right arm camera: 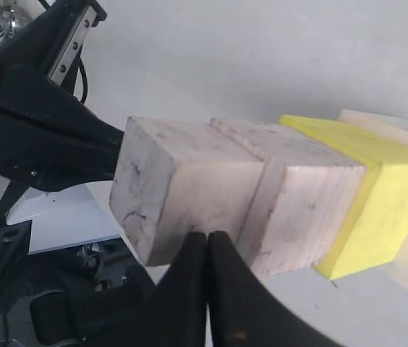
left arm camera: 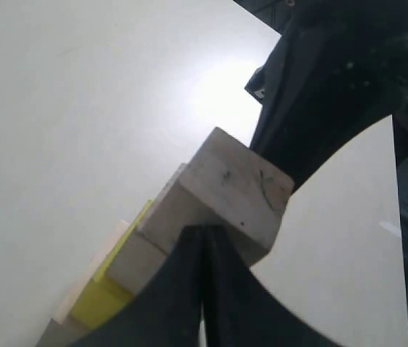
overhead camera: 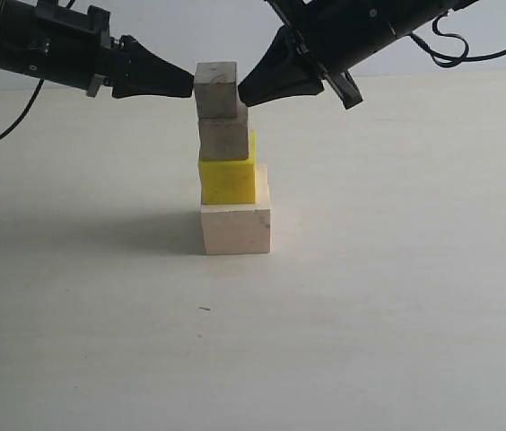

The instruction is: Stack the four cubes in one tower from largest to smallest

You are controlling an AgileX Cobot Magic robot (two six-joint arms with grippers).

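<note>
The tower stands mid-table: the large pale wood cube (overhead camera: pixel 235 230) at the bottom, the yellow cube (overhead camera: pixel 228 180) on it, then the small wood cube (overhead camera: pixel 224 138), with the smallest wood cube (overhead camera: pixel 215 90) on top. My left gripper (overhead camera: pixel 189 87) is shut, and its tip touches the top cube's left face. From the other side my right gripper (overhead camera: pixel 242 90), also shut, touches the right face. The left wrist view shows the top cube (left arm camera: pixel 236 189) at the closed tip (left arm camera: pixel 204 231). In the right wrist view, the top cube (right arm camera: pixel 182 189) sits against the closed tip (right arm camera: pixel 207 236).
The pale tabletop (overhead camera: pixel 396 305) surrounds the tower. Both black arms reach in from the upper corners, with a cable (overhead camera: pixel 455 49) hanging off the right arm. The cubes sit slightly offset from one another, not flush.
</note>
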